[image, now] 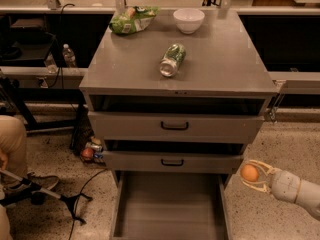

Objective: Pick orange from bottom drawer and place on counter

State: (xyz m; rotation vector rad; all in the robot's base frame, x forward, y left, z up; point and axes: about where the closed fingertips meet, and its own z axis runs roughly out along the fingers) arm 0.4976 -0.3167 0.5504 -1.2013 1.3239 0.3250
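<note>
- The orange [249, 173] is held in the claw [251, 176], which is closed around it, just right of the open bottom drawer [170, 204].
- The tabletop [220, 69] is found higher, far and left of the claw; a lift is judged necessary.

Dim, warm indoor light falls from overhead. The grey bench [220, 69] shows a soft sheen toward twelve o'clock, and black shadow fills the gap beneath it. At four o'clock the gripper [251, 175], jaws clasping the orange [249, 172], is evenly lit.

Single view; high, frontal, looking down on counter [220, 66]; mid-range; claw [246, 175] gripping orange [250, 172] lower right.
</note>
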